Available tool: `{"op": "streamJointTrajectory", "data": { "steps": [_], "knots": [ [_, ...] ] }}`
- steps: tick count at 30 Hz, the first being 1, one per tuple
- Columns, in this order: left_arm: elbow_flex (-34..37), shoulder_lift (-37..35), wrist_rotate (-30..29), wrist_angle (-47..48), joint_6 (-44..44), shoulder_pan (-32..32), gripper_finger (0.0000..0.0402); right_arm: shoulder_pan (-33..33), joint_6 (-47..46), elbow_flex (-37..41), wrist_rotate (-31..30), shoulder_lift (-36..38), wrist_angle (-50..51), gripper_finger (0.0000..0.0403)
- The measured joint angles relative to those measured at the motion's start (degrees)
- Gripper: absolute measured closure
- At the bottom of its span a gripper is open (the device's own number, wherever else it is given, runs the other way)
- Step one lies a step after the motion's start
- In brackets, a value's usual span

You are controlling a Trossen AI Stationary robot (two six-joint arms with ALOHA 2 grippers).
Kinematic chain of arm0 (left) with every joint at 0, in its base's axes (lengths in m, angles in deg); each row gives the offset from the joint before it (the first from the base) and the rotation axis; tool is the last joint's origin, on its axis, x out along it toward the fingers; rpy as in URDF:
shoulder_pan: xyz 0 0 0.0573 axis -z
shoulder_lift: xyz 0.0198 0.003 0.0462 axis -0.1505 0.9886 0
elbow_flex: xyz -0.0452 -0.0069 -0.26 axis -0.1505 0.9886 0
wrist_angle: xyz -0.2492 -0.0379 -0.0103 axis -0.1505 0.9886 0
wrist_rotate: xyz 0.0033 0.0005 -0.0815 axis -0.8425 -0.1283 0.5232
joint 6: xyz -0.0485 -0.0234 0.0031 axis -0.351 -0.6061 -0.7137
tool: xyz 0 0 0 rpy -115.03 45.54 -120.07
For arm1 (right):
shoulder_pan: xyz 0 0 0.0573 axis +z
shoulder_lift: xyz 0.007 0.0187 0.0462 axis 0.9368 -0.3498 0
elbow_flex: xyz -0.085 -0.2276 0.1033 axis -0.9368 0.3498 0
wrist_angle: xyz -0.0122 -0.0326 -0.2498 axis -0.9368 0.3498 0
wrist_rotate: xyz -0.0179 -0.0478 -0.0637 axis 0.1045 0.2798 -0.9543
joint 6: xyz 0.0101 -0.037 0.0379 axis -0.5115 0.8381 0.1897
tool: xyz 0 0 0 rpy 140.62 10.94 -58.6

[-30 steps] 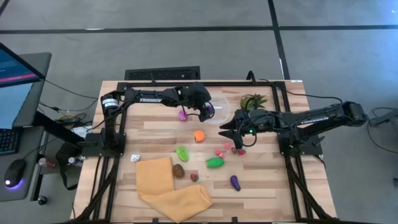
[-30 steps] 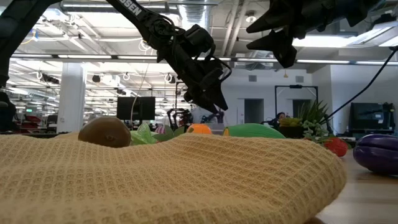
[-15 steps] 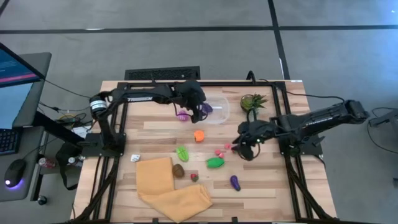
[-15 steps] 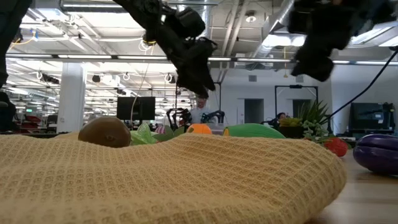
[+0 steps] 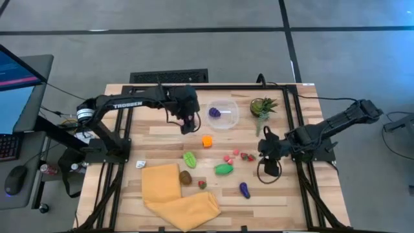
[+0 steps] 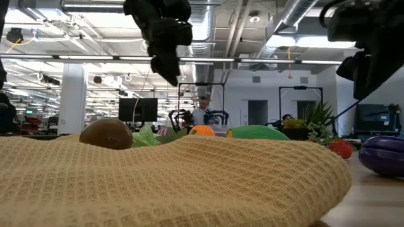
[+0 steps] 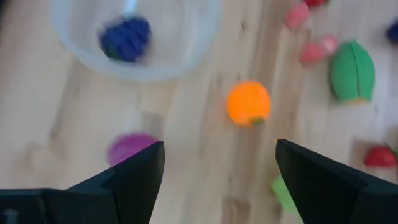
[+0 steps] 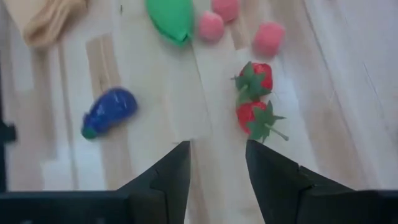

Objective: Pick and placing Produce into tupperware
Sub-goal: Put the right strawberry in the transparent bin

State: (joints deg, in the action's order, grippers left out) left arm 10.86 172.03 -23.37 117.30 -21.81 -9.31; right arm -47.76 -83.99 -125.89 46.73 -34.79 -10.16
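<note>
My left gripper (image 5: 187,123) (image 7: 219,149) is open, hovering just left of the clear round tub (image 5: 224,115) (image 7: 140,62). A purple piece (image 5: 215,112) (image 7: 126,37) lies in the tub. A magenta piece (image 7: 127,149) lies on the wood by one left finger, and an orange piece (image 5: 207,140) (image 7: 248,104) is ahead. My right gripper (image 5: 268,147) (image 8: 217,149) is open above the table near two strawberries (image 8: 255,99). A green piece (image 5: 224,169), pink pieces (image 5: 228,157), a purple eggplant (image 5: 244,189) (image 8: 109,111), a leafy green piece (image 5: 189,158) and a brown piece (image 5: 185,177) lie loose on the table.
A folded yellow cloth (image 5: 174,194) lies at the table's near edge and fills the low view's front (image 6: 158,183). A potted green plant (image 5: 262,105) stands right of the tub. A small red piece (image 5: 202,184) lies beside the cloth. The arms' bases stand at the left and right edges.
My left gripper has drawn back from over the tub toward the table's left edge, and the purple piece now lies in the tub. My right gripper has swung from the table's middle toward the right and near edges, past the strawberries.
</note>
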Motion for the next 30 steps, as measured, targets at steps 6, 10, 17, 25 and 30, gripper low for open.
{"op": "streamJointTrajectory", "data": {
  "steps": [6, 10, 17, 25, 30],
  "knots": [
    [5.83, -5.36, -2.92, 1.03, -4.74, 4.67, 0.0102, 2.18, 1.06, 0.02, -7.79, -2.25, -0.28, 0.0225],
    [10.87, -10.53, -8.17, 0.12, -9.22, 8.33, 0.0102, 3.29, 0.92, 2.05, -11.84, -3.47, -2.75, 0.0223],
    [19.95, -21.9, -16.57, -3.58, -19.52, 13.8, 0.0102, 3.66, -8.5, 9.61, -13.49, -2.42, -10.47, 0.0227],
    [25.75, -31.56, -24.22, -4.56, -28.6, 17.12, 0.0102, 3.71, -8.16, 14.11, -15.57, -2.14, -18.81, 0.0225],
    [26.88, -34.15, -25.74, -4.49, -30.98, 17.93, 0.0102, 3.71, -7.44, 14.82, -15.67, -2.14, -20.47, 0.0225]
  ]
}}
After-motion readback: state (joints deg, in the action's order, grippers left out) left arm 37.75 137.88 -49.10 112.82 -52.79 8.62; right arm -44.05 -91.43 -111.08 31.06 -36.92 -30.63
